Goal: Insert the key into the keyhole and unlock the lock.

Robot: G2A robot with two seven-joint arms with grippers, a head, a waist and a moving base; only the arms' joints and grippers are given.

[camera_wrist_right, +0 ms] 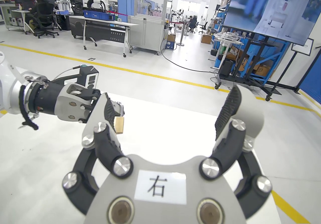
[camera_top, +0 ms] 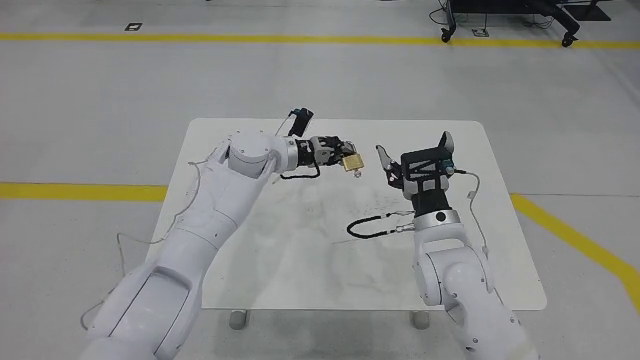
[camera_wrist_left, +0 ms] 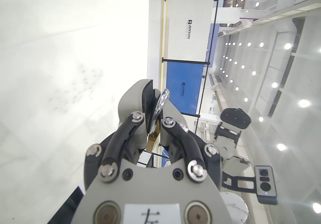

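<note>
A white table [camera_top: 300, 270] lies under both arms, a black cable [camera_top: 372, 224] loops over it beside the right arm, and a yellow floor line [camera_top: 300, 38] runs beyond. The left gripper [camera_top: 347, 153] is clamped on the brass padlock [camera_wrist_right: 119, 125], held above the tabletop. The right gripper [camera_wrist_right: 173, 102], fingers spread wide, sits just beside the padlock, a small gap between them.
</note>
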